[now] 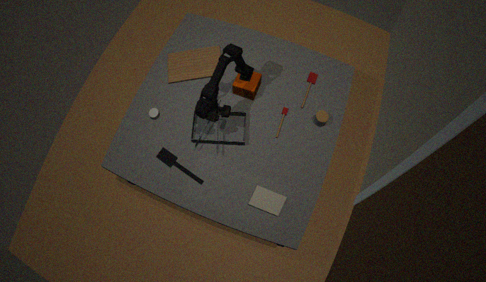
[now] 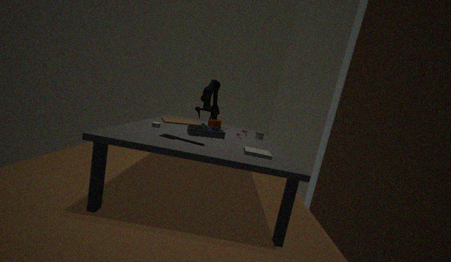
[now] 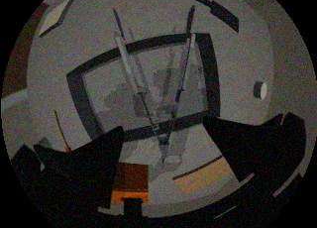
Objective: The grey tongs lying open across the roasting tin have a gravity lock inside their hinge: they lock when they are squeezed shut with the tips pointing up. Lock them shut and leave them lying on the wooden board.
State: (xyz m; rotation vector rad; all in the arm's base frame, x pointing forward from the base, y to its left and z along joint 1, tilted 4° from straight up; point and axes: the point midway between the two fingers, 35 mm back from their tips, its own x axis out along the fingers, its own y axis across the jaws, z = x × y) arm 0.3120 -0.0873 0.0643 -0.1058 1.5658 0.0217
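The grey tongs (image 1: pixel 218 136) (image 3: pixel 163 143) lie spread in a V across the roasting tin (image 1: pixel 229 143) (image 2: pixel 212 134) (image 3: pixel 214 74). Their hinge end is on the arm-base side and their tips reach past the opposite rim. My gripper (image 1: pixel 219 114) (image 2: pixel 204 115) (image 3: pixel 165 125) is open and empty, pointing down above the tin's edge on the hinge side. In the wrist view the hinge shows between the two fingers, below them. In the top view the gripper hides the hinge. The wooden board (image 1: pixel 193 64) (image 2: pixel 176 121) (image 3: pixel 205 175) lies flat behind the arm with nothing on it.
The orange arm base (image 1: pixel 247 87) (image 3: pixel 131 180) stands beside the tin. A black spatula (image 1: pixel 166 156) lies beyond the tin and a white disc to one side of it. Two red-headed spatulas (image 1: pixel 312 78) (image 1: pixel 285 111), a tan-topped cylinder (image 1: pixel 321 116) and a cream slab (image 1: pixel 267 200) are elsewhere.
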